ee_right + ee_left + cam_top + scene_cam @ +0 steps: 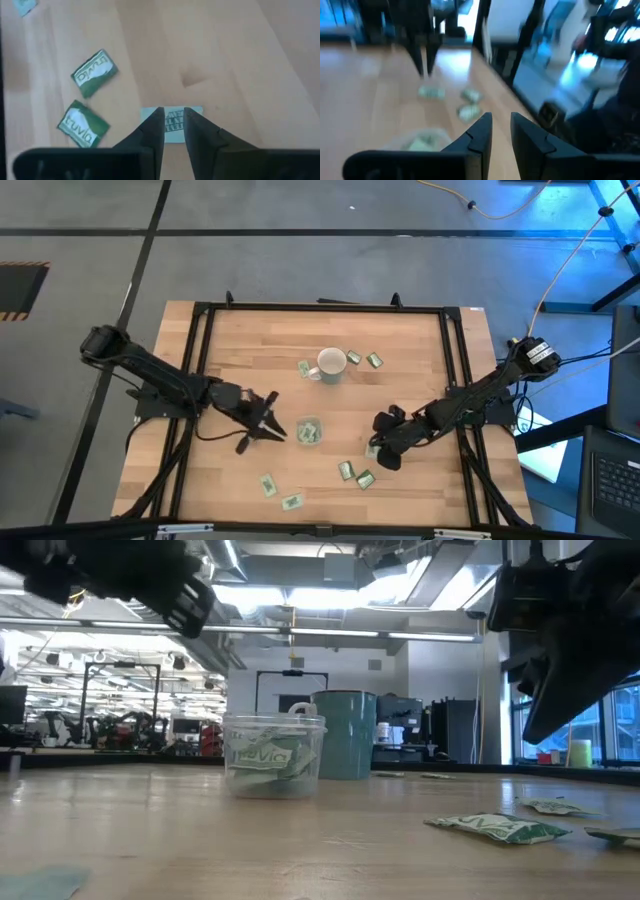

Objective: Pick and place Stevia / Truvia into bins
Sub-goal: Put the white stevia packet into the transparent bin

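The clear plastic cup (308, 432) (274, 755) stands mid-table with green-and-white sachets inside. Loose Truvia sachets lie flat on the wood: three by the mug, two near the right gripper (346, 470) (95, 73), two at the near edge (267, 484). My right gripper (380, 445) (174, 125) points down, open by a narrow gap, hovering above a pale sachet (172, 116) that lies on the table. My left gripper (265, 425) (501, 130) is just left of the cup, open by a narrow gap and empty.
A teal mug (331, 365) (345, 733) stands behind the cup, toward the far edge. A black frame (320, 308) runs around the table. Bare wood lies left of the cup and along the far side.
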